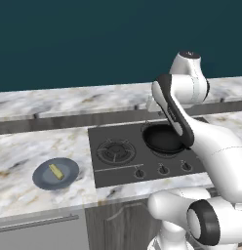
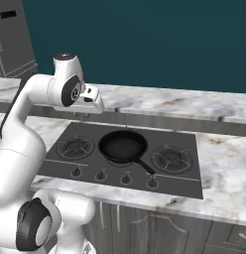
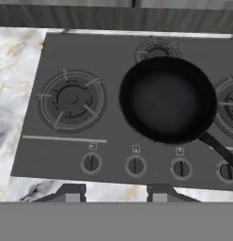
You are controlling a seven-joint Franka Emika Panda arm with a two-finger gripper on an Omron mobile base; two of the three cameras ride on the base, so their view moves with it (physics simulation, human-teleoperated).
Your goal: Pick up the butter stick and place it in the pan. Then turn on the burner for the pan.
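On the marble desk (image 1: 25,141), a dark cooktop (image 3: 113,61) is set into the surface close to the front edge, and the black pan (image 3: 167,100) sits on it, over one of the middle burners. The pan has nothing inside, and its dark straight handle (image 2: 144,166) points toward the front edge of the desk, to the right side of the row of knobs (image 3: 135,165). Another burner (image 3: 71,100) with a round grate stands free to the left of the pan, near the left edge of the cooktop. The butter stick (image 1: 56,171) lies well apart from the pan, on a round blue-grey plate (image 1: 69,177) that rests on the desk to the left of the cooktop, near the front edge. The butter stick is a small pale-yellow block and it lies flat near the middle of the plate. The white arm reaches over the back part of the cooktop, and the gripper (image 3: 115,192) hangs above the front edge of the cooktop, looking down on the knobs and the pan. Two dark fingers (image 3: 67,193) show in the hand view with a gap between them, and nothing is held there; whether they are fully apart I cannot tell.
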